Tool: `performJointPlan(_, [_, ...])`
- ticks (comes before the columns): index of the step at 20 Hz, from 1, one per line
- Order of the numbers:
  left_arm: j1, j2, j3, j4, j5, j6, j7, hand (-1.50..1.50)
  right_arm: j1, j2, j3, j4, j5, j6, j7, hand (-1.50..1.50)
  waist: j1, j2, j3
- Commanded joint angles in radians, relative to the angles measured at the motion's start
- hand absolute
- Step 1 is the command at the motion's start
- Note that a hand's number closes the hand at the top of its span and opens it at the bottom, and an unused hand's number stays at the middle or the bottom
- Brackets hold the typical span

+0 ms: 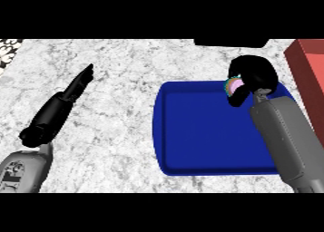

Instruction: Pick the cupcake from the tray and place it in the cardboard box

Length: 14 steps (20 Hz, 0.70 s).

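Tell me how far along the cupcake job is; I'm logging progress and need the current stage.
Done: the right robot hand has curled round the small pastel-frosted cupcake, over the far right corner of the flat blue rectangular tray. In hand: the grasp; whether the cupcake has left the tray cannot be told. Left: carrying it right into the red-brown open box. The left robot hand is closed over the marble counter.

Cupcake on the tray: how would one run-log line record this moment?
right robot hand: curled round cupcake | cupcake: over blue tray | left robot hand: closed, over counter | red box: right of tray
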Motion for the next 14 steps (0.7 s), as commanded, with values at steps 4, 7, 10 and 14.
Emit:
performJointPlan(4, [0.017,-0.033,-0.039,-0.015,-0.017,0.004,0.007,0.0,-0.266,-0.103,-0.126,0.322,0.073,-0.18,0.015,1.5,0.025,-0.004,-0.001])
performJointPlan(7, [-0.05,-0.022,-0.015,0.03,-0.013,-0.002,0.02,0.0,-0.389,-0.107,-0.125,0.406,0.112,-0.23,0.03,1.5,0.01,-0.005,-0.002])
performJointPlan(10, [-0.061,-0.002,0.007,0.029,0.006,-0.025,0.039,0.0,-0.43,-0.097,-0.16,0.467,0.133,-0.352,0.086,1.5,0.004,-0.007,-0.002])
performJointPlan(14, [0.002,0.004,0.009,0.014,0.001,-0.022,0.01,0.0,-0.481,-0.143,-0.235,0.445,0.146,-0.45,0.269,1.5,-0.002,-0.013,-0.002])
